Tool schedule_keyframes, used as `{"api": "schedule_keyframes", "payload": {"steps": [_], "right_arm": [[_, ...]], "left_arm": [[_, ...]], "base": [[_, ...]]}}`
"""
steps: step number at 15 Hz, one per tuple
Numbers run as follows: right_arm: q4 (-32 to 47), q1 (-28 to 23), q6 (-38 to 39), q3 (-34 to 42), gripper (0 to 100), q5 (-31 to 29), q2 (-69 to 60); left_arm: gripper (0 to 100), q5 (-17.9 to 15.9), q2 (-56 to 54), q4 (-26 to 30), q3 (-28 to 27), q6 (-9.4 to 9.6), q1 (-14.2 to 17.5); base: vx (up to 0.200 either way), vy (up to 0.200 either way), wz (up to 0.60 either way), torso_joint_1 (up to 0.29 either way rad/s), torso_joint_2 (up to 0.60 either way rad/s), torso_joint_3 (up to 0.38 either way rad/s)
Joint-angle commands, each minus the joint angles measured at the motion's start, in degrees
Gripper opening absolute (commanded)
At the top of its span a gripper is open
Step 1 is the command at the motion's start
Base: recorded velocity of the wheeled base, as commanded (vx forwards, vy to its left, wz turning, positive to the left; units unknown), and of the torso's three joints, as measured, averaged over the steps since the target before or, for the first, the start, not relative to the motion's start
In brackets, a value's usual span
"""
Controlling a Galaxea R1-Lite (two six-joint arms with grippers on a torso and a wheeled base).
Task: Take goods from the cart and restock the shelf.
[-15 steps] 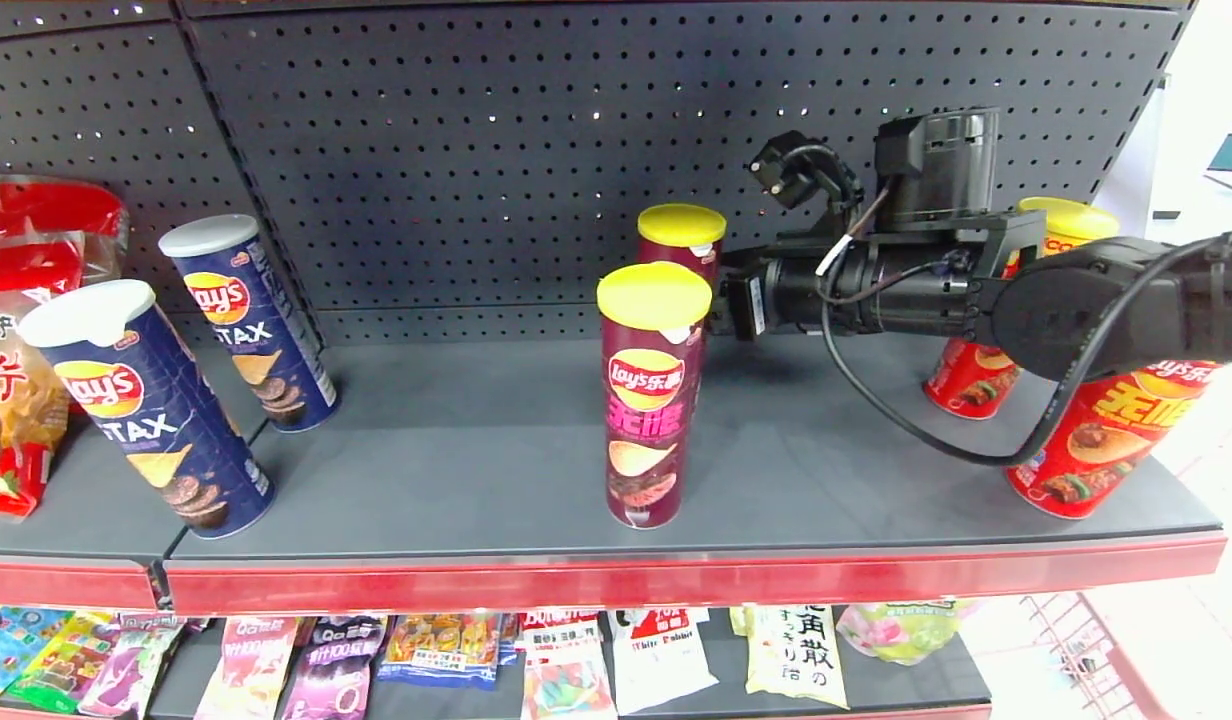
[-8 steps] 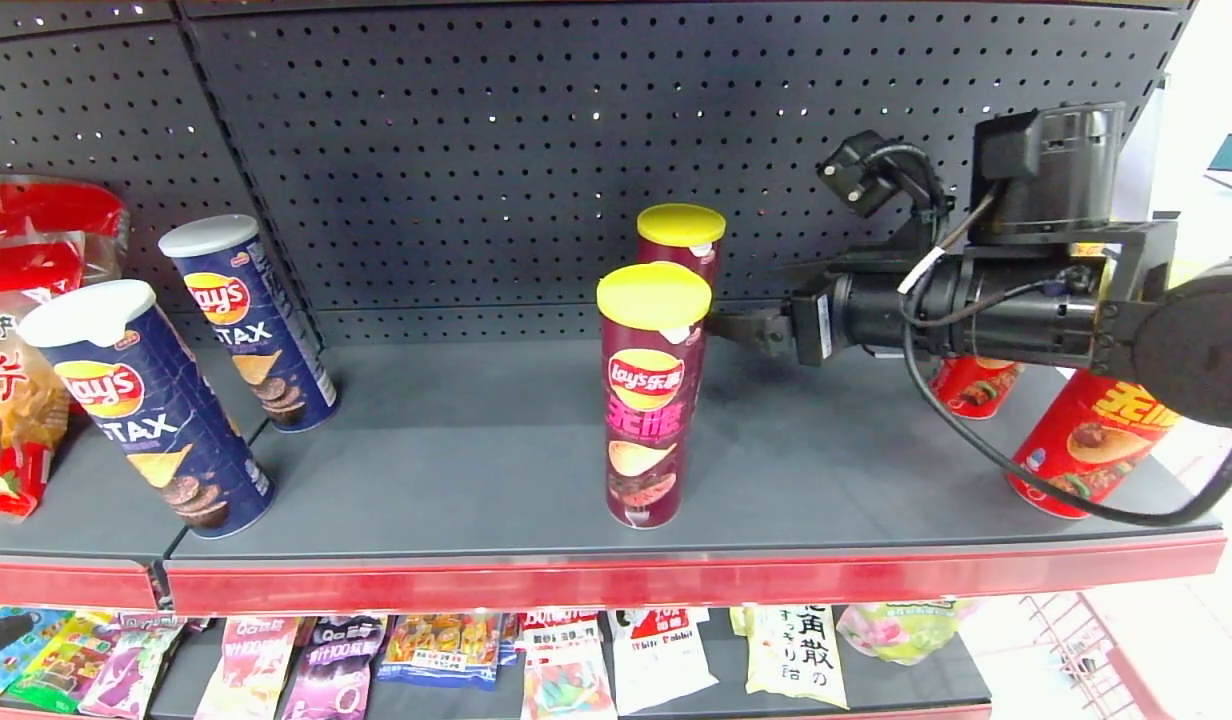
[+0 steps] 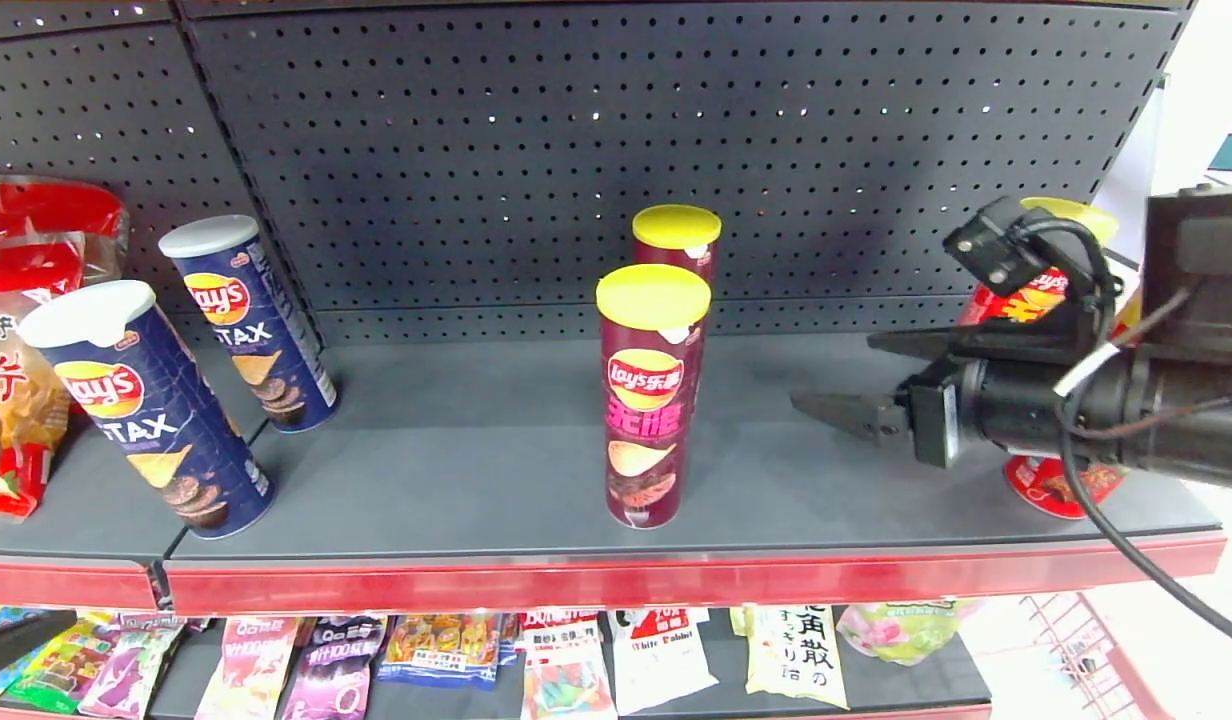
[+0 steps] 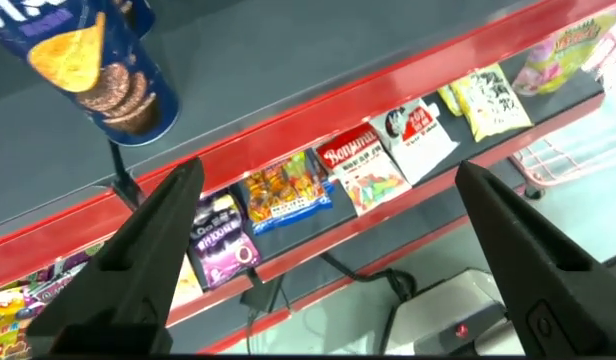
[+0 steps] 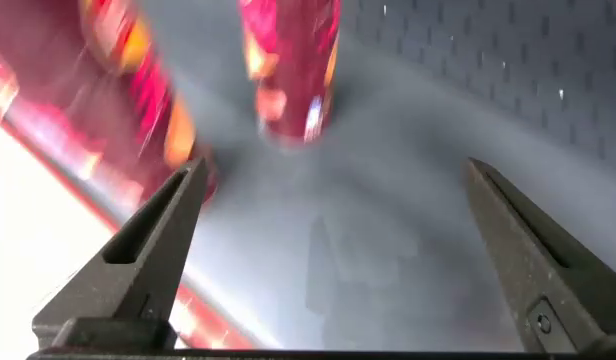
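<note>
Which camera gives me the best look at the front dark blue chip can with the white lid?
Head view: the front dark blue cylindrical chip can with white lid stands whole, lid to base. The left wrist view catches just its lower end. The right wrist view faces blurred reddish cans instead.

A dark grey metal back wall full of small round holes [image 3: 676, 120] stands behind everything. Little dots of light shine through some of the holes. In front of it lies a flat dark grey shelf board [image 3: 456, 440] with a shiny red strip [image 3: 736, 578] along its front edge. On the left, this board meets another dark grey board [image 3: 86, 500] at a thin gap. A lower dark grey shelf board [image 3: 936, 680] sits under the red strip. Past the right end the room is very bright and white, with a pale floor [image 3: 1196, 670].
</note>
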Motion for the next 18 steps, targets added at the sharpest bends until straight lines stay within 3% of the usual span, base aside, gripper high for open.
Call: {"api": "schedule_keyframes", "payload": {"steps": [1,2,3,6,9,10,11,13,16,18], "right_arm": [[0.09,1.97,1.65,8.27,100,-1.56,-11.72],[0.09,1.97,1.65,8.27,100,-1.56,-11.72],[0.44,2.67,2.18,18.99,100,-3.67,-25.69],[7.56,1.97,2.18,23.29,100,-5.52,-39.40],[21.45,-1.19,3.24,22.50,100,-6.40,-51.62],[22.86,-3.74,3.41,22.50,100,-6.75,-54.17],[23.47,-6.64,3.76,22.59,100,-6.75,-56.10],[24.09,-10.33,4.99,22.50,100,-6.66,-58.13],[24.17,-10.60,5.35,22.24,100,-6.75,-58.57],[24.17,-10.60,5.35,22.24,100,-6.84,-58.74]], "left_arm": [[100,-0.49,4.45,-2.23,-0.04,0.00,-0.01],[100,-0.49,4.45,-2.23,-0.04,0.00,-0.01],[100,-0.93,15.43,-12.95,0.23,-0.71,-0.01],[100,-1.02,26.86,-22.27,-1.62,-2.64,0.08],[100,-1.11,34.94,-23.67,-4.52,-2.99,0.08],[100,-1.11,38.20,-24.29,-6.45,-4.31,-0.01],[100,-1.11,41.80,-27.01,-8.04,-5.80,-0.01],[100,-1.72,46.90,-30.00,-9.71,-5.72,-0.01],[100,-1.11,53.49,-31.41,-12.52,-6.07,0.43],[100,-1.46,57.71,-36.33,-15.15,-6.16,0.78]], "base": [[0.000,0.000,0.00,0.000,0.00,0.000],[0.000,0.000,0.00,0.000,0.00,0.000],[0.000,0.000,0.00,0.000,0.00,0.000],[0.000,0.000,0.00,0.000,0.00,0.000],[0.000,0.000,0.00,0.000,0.00,0.000],[0.000,0.000,0.00,0.000,0.00,0.000],[0.000,0.000,0.00,0.000,0.00,0.000],[0.000,0.000,0.00,0.000,0.00,0.000],[0.000,0.000,0.00,0.000,0.00,0.000],[0.000,0.000,0.00,0.000,0.00,0.000]]}}
